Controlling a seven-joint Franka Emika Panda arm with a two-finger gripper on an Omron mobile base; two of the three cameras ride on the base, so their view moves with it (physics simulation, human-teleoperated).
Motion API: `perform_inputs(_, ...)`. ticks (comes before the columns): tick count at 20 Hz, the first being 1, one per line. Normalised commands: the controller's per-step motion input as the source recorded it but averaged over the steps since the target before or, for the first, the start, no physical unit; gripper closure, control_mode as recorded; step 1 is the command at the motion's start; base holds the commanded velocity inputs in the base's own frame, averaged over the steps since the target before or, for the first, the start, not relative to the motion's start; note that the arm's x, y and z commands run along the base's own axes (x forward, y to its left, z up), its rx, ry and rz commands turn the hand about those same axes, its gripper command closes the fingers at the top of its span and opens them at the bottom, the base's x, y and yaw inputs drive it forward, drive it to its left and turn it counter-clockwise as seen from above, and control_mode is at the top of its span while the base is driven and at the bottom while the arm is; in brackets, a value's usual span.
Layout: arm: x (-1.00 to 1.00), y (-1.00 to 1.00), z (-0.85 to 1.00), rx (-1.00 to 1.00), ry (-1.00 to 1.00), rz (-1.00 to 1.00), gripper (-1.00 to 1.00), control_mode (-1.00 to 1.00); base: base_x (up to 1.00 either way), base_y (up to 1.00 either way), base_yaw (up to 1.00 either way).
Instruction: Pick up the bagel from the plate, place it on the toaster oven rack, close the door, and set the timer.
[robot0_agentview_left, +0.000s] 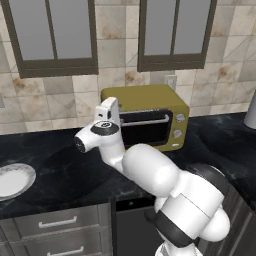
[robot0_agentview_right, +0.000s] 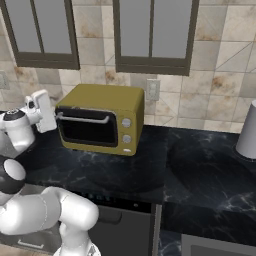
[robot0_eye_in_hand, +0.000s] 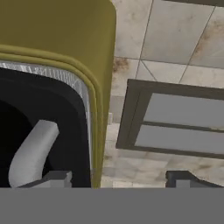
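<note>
Toaster oven door looks slightly ajar; the hand, spread wide and empty, hovers at its handle's end; bagel probably inside, timer unset.

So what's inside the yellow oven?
The toaster oven has its door slightly ajar, and the glass looks plain black, so nothing inside can be made out. A silver handle runs across the top of the door, and the gripper sits close by its corner.

The plate is cut off by the left edge.
</note>
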Motion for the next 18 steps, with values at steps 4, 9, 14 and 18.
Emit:
perform_inputs(4, 0.52, 0.0, 0.0, -0.02, 0.0, 0.17, -1.0, -1.0, 0.0, 0.0, 0.0)
perform_inputs(9, 0.44, 0.0, 0.0, -0.03, 0.0, 0.14, -1.0, -1.0, 0.0, 0.0, 0.0)
perform_inputs(14, -0.14, -0.06, 0.19, -0.02, -0.03, 0.11, -1.0, -1.0, 0.0, 0.0, 0.0)
perform_inputs(18, -0.88, -0.33, 0.75, 0.1, -0.01, 0.04, -1.0, -1.0, 0.0, 0.0, 0.0)
